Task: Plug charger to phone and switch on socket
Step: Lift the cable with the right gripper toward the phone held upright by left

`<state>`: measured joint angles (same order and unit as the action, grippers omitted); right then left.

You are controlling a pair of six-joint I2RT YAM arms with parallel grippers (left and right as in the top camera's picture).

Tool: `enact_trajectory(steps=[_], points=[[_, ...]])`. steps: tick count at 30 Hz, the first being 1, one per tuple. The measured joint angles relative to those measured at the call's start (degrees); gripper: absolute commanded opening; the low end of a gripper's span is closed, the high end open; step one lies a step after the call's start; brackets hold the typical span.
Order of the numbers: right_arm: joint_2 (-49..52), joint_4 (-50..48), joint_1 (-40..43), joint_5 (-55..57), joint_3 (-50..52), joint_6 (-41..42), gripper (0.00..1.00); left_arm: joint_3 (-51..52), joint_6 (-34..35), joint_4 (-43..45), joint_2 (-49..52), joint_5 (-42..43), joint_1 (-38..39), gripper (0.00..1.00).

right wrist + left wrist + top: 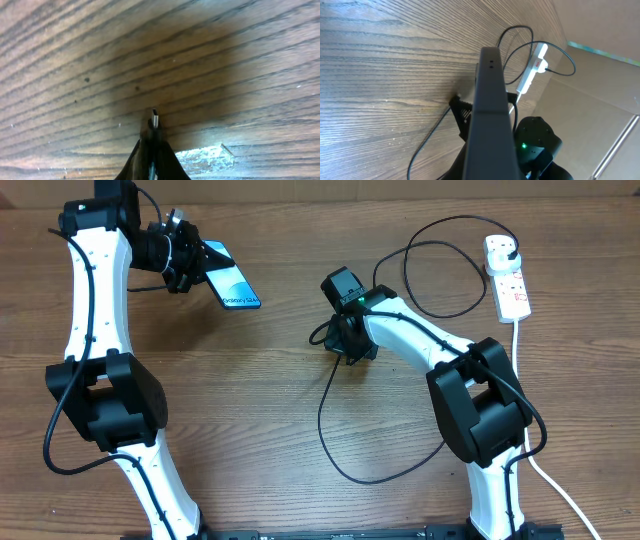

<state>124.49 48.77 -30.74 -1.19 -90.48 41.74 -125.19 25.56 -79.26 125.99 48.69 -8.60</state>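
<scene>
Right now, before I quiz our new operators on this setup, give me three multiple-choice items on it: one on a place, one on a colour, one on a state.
1. In the overhead view, the socket lies:
A. top right
B. centre
C. bottom left

2. The charger has a cable that is:
A. white
B. black
C. red

3. The phone is:
A. flat on the table
B. held by the left gripper
C. held by the right gripper

Key:
1 A, the white strip sits by the far right edge.
2 B, a thin black line loops out from the strip.
3 B, that gripper clamps the phone's end, screen showing.
</scene>
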Motion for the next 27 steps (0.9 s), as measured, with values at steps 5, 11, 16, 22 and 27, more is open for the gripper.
enact_trajectory(steps=[5,11,16,22,27], points=[[-0.2,1.7,0.0,-2.4,-0.5,-5.1,0.04,0.0,-2.1,0.1,0.0,-0.6,0.0,0.04],[-6.6,-1.5,0.2,-14.9,-0.5,-14.4,0.04,0.0,-7.6,1.4,0.0,4.3,0.0,0.04],[-16.4,-1.4,2.1,-30.4,-0.6,-23.1,0.04,0.0,-10.8,4.7,0.0,14.7,0.0,0.04],[-19.8,1.3,5.5,-49.7,-1.4,-32.5,0.04,0.0,-12.5,10.0,0.0,24.9,0.0,0.04],[-19.7,5.2,6.3,-60.7,-1.3,-39.4,0.04,0.0,-12.5,14.0,0.0,29.6,0.0,0.04]])
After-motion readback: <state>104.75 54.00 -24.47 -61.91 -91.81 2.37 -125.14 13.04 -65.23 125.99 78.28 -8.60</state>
